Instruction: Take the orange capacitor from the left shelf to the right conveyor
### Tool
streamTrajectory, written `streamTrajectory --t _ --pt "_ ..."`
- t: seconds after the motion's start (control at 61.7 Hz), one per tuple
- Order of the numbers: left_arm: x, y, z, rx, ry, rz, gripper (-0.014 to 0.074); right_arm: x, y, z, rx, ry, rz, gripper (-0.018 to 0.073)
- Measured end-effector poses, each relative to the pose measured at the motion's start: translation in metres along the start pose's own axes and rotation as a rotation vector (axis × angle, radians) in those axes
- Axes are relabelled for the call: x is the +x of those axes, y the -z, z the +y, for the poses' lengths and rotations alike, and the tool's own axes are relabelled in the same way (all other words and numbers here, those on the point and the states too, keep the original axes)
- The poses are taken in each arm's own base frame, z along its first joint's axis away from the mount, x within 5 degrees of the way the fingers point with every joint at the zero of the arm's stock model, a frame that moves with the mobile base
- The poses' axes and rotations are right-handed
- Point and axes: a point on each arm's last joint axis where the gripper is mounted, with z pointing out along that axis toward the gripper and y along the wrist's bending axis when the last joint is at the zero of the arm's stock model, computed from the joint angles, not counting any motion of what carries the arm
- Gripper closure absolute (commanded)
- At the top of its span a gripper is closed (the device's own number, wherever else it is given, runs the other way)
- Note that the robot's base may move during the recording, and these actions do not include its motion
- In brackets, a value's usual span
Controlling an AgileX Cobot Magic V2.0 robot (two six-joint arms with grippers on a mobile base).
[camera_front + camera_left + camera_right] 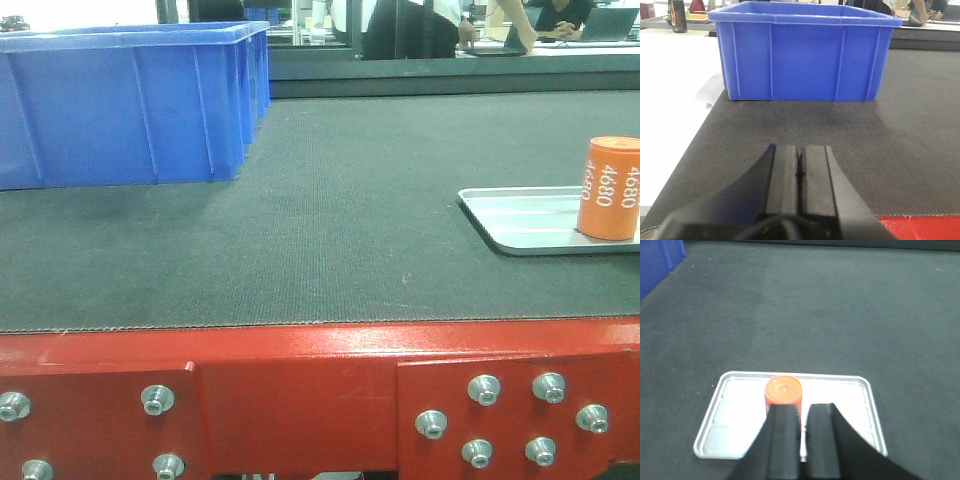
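1. Plainly, only one orange capacitor (609, 188) is in sight. It stands upright on a shallow silver tray (520, 222), which lies flat on the dark grey belt of the right conveyor (330, 220). White "4680" print runs along its side.
2. One blue bin (120, 105) sits on the belt at the far left, well apart from the tray. Ten silver bolts (483, 389) show on the red frame edge (300, 385) in the front view: four on the left plate, six on the right.
3. Two grippers show, one in each wrist view. The left gripper (800, 167) hangs low over the belt's near edge and points at the blue bin. Its fingers (785, 175) are pressed together, with only a thin seam between them, and they hold nothing.
4. The right gripper (802, 427) sits above the tray, looking down, just in front of the capacitor's round top. Its fingers (785, 440) stand a narrow gap apart and grip nothing. The left finger's tip overlaps the capacitor's near side in this view; whether it touches, I cannot tell.
5. The front view cuts the tray and the capacitor off at the right edge. The fingers hide the tray's near rim in the right wrist view. People and desks beyond the belt are partly cropped. The left shelf appears in no view.
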Motion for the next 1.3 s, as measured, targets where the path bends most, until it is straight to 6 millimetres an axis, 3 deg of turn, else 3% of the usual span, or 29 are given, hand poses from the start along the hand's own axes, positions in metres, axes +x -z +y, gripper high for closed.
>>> streamTrajectory --t 0.259,0.81,1.021,1.296 --pt "0.0 0.0 0.0 0.0 0.0 0.0 0.0723 -0.006 0.037 -0.002 0.013 -0.003 -0.065 0.0504" --pt "0.0 0.0 0.0 0.0 0.0 0.0 0.0723 -0.003 0.039 -0.002 0.014 -0.005 -0.06 0.0504" --pt "0.0 0.0 0.0 0.0 0.0 0.0 0.0723 0.029 0.052 -0.002 0.009 -0.009 -0.064 0.0504" --pt "0.0 0.0 0.0 0.0 0.0 0.0 0.0723 0.103 0.078 -0.004 -0.004 -0.055 -0.159 0.0504"
